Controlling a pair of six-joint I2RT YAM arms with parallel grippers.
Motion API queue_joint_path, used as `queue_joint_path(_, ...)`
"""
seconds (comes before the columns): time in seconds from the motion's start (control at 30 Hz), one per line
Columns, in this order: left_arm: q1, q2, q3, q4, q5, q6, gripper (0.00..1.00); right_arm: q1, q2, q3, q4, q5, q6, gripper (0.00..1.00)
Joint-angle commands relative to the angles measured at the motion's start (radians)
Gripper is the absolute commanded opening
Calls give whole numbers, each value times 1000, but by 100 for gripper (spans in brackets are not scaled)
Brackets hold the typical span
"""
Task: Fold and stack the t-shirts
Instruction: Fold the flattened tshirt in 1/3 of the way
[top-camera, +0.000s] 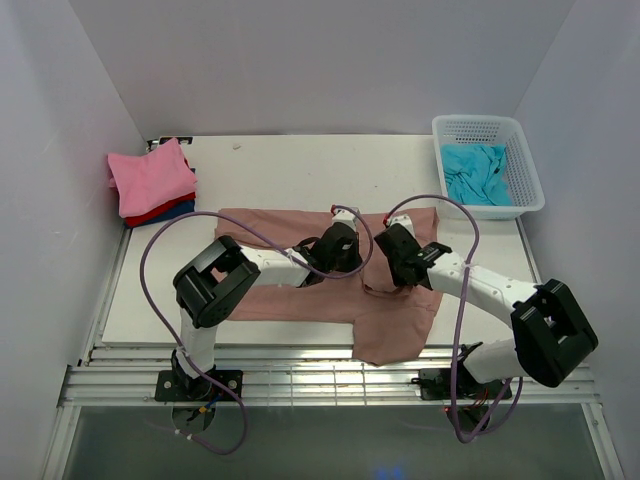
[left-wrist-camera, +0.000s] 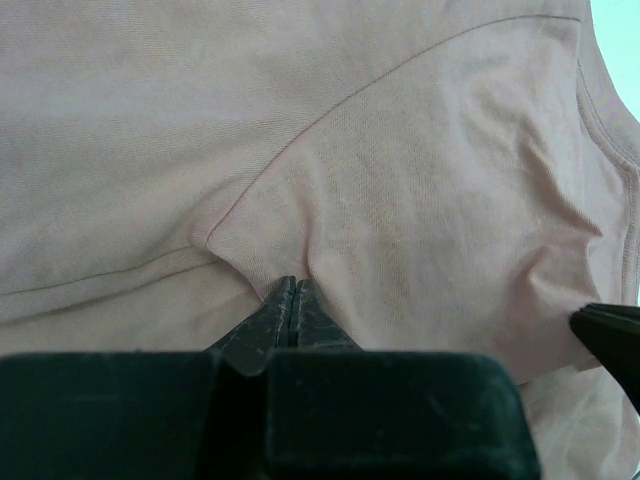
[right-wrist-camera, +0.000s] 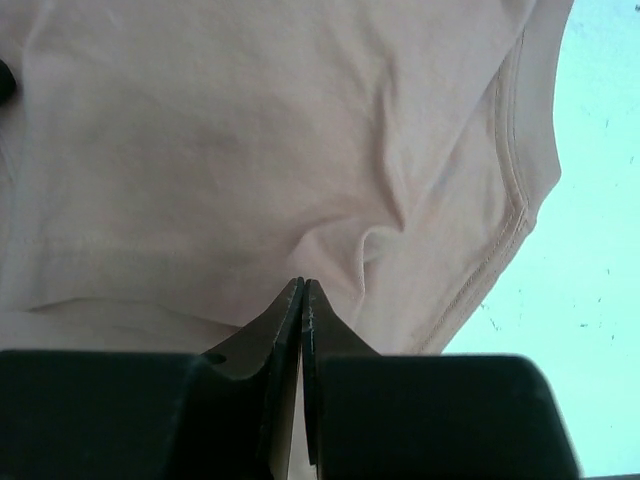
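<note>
Overhead view of a white surface (top-camera: 300, 165) with a large dusty rose-brown t-shirt (top-camera: 270, 300) spread across its middle, one end reaching the near edge.

Left of the rose-brown shirt and beyond it, well apart, sits a folded stack (top-camera: 150, 185): bright pink on top, red and dark blue beneath.

The left arm (top-camera: 215, 280) reaches over the shirt's middle. The left jaws are pressed together, pinching a small pucker of its cloth beside a seam.

Just to the right, the right arm (top-camera: 480, 285) reaches in too. The right jaws are likewise closed on a pinch of the same shirt, near a stitched hem.

Right of the shirt and beyond it, a white lattice basket (top-camera: 525, 130) holds a crumpled turquoise t-shirt (top-camera: 478, 175).

The step in hand looks like a fold of the rose-brown shirt. To do it well, both pinches should rise together at equal height. They should travel in parallel so the cloth carries over without twisting. The folded edge should land straight, and release should come only once the cloth lies flat.
</note>
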Motion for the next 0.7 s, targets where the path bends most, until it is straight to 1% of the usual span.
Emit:
queue_joint_path(0.0,-6,-72,-9,10,-11,-11,0,-1,-28,32,-134,-22,49,8)
queue_joint_path(0.1,-7,-73,-12,12,-8,-13,0,-1,-25,27,-166,-33,61,8)
queue_joint_path(0.23,-7,-84,-29,14,-17,-15,0,-1,-28,-10,-141,-45,72,8)
queue_joint_path(0.37,-6,-102,-41,15,-30,-1,0,-1,-28,-19,-125,-25,75,8)
queue_joint_path(0.5,-3,-130,-24,10,-63,54,0,-1,-55,45,-143,45,61,8)
queue_joint_path(0.53,0,-137,-18,4,-82,65,0,-1,-58,88,-143,59,53,8)
queue_joint_path(0.67,46,-212,12,-72,-143,90,0,-29,-48,205,-129,98,3,8)
